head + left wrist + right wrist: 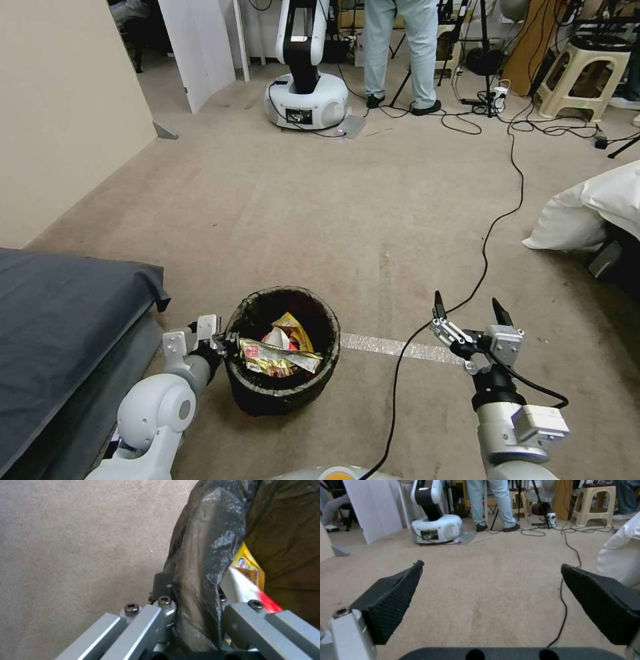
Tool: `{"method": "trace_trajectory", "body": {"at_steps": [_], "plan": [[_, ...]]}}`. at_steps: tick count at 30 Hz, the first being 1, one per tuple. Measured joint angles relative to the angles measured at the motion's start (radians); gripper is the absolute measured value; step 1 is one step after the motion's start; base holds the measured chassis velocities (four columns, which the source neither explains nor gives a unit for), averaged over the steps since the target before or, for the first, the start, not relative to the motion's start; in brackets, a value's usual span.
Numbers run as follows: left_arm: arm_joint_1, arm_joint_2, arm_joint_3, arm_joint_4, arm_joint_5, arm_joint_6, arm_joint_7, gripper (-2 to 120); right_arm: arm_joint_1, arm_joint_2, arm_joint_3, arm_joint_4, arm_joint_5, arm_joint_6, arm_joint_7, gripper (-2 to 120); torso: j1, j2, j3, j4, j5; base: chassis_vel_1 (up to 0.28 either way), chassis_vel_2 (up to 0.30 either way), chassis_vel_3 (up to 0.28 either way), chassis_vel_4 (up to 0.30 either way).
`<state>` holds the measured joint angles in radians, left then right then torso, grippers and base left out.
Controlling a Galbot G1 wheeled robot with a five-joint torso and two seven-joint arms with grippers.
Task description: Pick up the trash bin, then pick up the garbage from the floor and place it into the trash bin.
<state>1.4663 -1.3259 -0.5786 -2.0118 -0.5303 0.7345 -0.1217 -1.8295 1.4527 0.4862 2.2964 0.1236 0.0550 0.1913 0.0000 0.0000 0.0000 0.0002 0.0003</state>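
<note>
The trash bin (pixel 283 390), lined with a dark bag, hangs low in front of me in the head view. My left gripper (pixel 225 342) is shut on its left rim; the left wrist view shows the bag-covered rim (pixel 200 562) pinched between the fingers (pixel 163 585). Garbage lies inside the bin: a yellow snack wrapper (pixel 293 328), a red-white wrapper (pixel 277 359) and something white. My right gripper (pixel 470 310) is held out to the right of the bin, open and holding nothing, its black pads (pixel 395 600) spread wide over the beige carpet floor (pixel 347 220).
A dark grey mattress (pixel 60 333) lies at my left. A black cable (pixel 490 233) runs across the carpet past the right gripper. A strip of shiny tape (pixel 393 347) lies right of the bin. A white pillow (pixel 587 207) is at right. Another robot's base (pixel 305 100) and a standing person are far ahead.
</note>
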Motion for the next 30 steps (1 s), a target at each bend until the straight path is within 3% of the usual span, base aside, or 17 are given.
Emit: {"method": "trace_trajectory", "body": {"at_steps": [8,30], "plan": [[-0.002,0.000,0.001,0.008,0.001,0.000,-0.003,3,0.000,0.000,-0.001,0.000,0.001,0.000,0.000,100,0.000,0.000,0.000,-0.0001,-0.0003,0.000,0.000,0.000,0.000],[0.004,0.007,-0.008,-0.029,0.031,0.001,0.004,84,0.004,-0.005,-0.019,-0.007,0.000,-0.002,-0.002,100,0.000,0.000,0.000,-0.0001,-0.0002,0.000,0.000,0.000,0.000]]}}
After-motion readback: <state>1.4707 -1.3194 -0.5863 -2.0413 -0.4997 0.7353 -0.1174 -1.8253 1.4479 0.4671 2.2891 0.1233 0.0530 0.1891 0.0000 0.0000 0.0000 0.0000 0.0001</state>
